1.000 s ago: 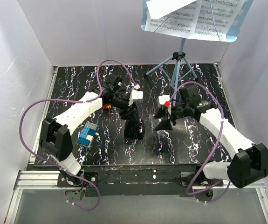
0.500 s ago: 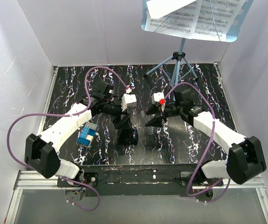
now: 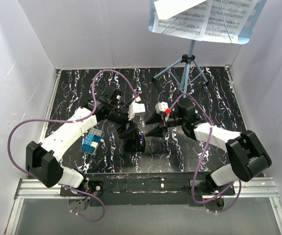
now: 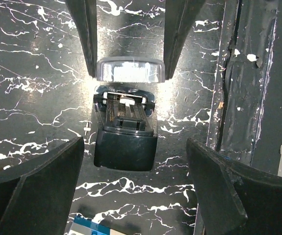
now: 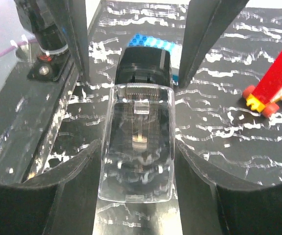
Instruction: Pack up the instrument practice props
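Observation:
The light-blue music stand [image 3: 190, 53] stands at the back right on its tripod legs. Its desk plate [image 3: 155, 26] holds white sheet-music pages [image 3: 214, 17]; both are out of the wrist views. My left gripper [image 3: 131, 133] [image 4: 135, 142] is wide open and straddles a small black case [image 4: 125, 147] with its clear lid off. My right gripper [image 3: 149, 125] [image 5: 138, 147] is closed. Its fingers hold both sides of the clear lid. The case rests on the table.
A blue-and-white brick plate [image 3: 91, 142] [image 5: 150, 41] lies left of the case. A red toy-brick car [image 5: 273, 81] sits behind the left arm. White walls close in the black marbled table [image 3: 72, 93]; a metal rail [image 4: 248, 73] runs along its near edge.
The right arm swung inward and lower toward the black case. The right gripper moved left with the clear lid. The left gripper stayed over the black case. The stand and pages did not move.

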You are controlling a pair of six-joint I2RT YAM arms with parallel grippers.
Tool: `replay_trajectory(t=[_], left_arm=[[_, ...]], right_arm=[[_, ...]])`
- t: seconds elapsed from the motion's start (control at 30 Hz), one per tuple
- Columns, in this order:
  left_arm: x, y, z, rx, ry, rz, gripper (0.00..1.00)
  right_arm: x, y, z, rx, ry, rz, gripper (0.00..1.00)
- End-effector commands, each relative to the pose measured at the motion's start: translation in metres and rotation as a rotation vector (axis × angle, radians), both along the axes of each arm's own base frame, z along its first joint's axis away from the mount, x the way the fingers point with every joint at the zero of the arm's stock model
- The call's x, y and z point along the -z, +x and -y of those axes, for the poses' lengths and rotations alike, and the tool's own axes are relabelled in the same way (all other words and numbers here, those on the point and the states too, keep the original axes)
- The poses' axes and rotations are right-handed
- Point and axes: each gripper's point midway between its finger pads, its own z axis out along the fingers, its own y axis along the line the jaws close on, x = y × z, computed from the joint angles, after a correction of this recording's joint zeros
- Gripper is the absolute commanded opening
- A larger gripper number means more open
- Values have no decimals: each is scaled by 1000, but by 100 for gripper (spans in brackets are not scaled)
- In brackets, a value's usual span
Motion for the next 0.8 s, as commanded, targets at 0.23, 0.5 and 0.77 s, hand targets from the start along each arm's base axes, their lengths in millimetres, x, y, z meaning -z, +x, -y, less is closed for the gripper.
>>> replay_trajectory(t=[0.23, 0.5, 0.77], left_arm=[[-23, -7, -9, -27, 15, 40, 86], [-26, -1, -9, -61, 9, 64, 86], [-25, 0, -5, -65, -1, 56, 86]], right_arm=[[-29, 11, -28, 22, 180, 76, 1], [-23, 10, -28, 28, 167, 38, 1], [-16, 2, -23, 29, 158, 34, 1]])
